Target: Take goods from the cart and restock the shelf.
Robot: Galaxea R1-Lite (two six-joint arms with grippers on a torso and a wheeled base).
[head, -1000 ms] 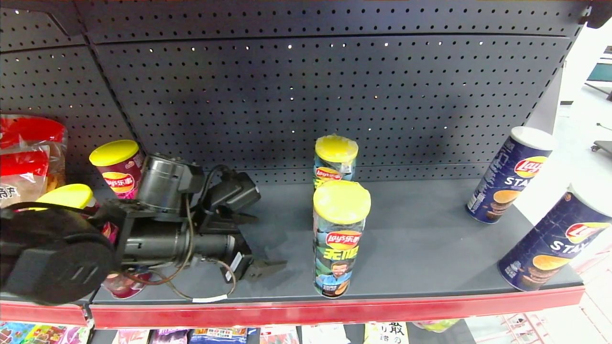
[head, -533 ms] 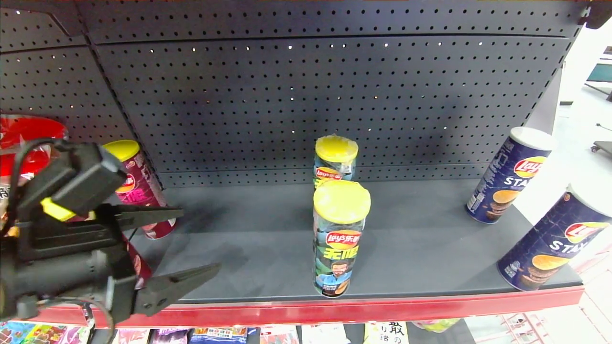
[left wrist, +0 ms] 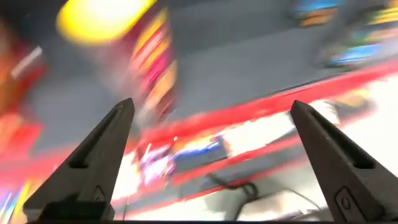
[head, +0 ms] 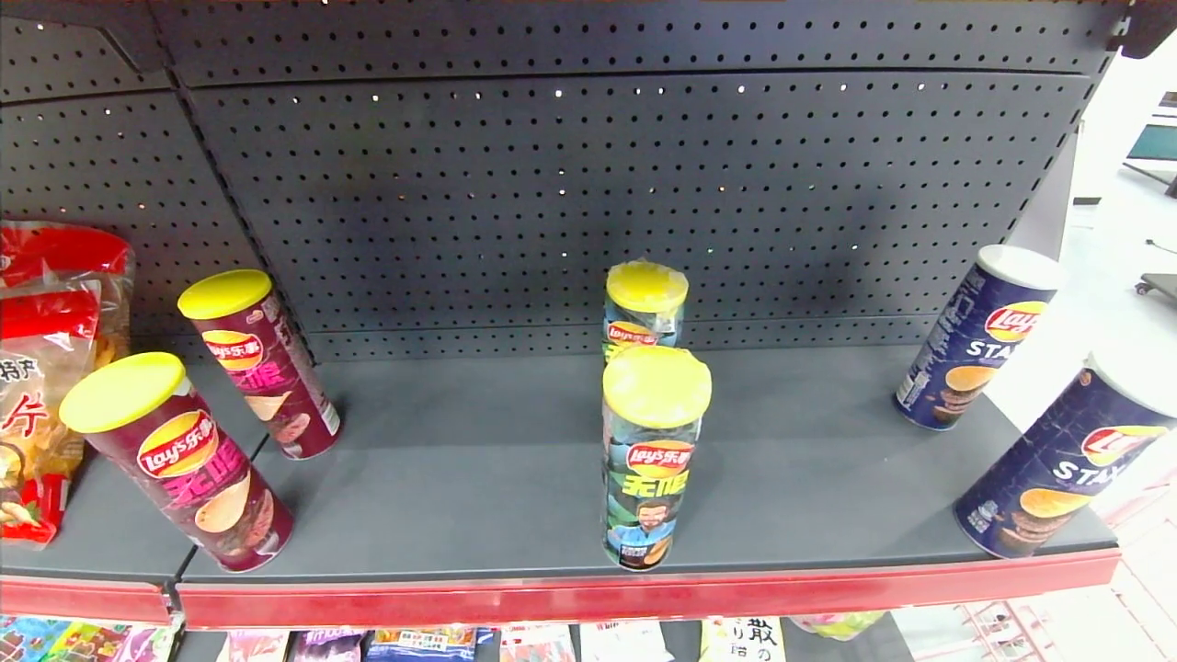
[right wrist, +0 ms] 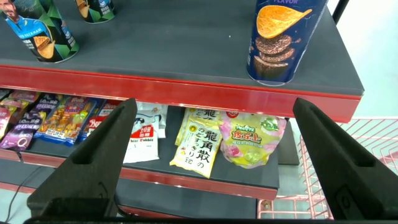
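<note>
On the shelf (head: pixel 515 478), the red can (head: pixel 179 460) stands placed beyond the left gripper's (left wrist: pixel 211 104) parted, withdrawn fingers; the right gripper (right wrist: pixel 214 102) gapes too.

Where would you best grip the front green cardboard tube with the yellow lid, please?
Probably around the mid-body of the front green yellow-lidded tube, jaws on its two sides, coming level from the shelf's red front edge. It stands upright with both sides free; a second green yellow-lidded tube stands behind it.

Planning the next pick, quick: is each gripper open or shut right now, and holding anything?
Left gripper: open, holding nothing.
Right gripper: open, holding nothing.
</note>
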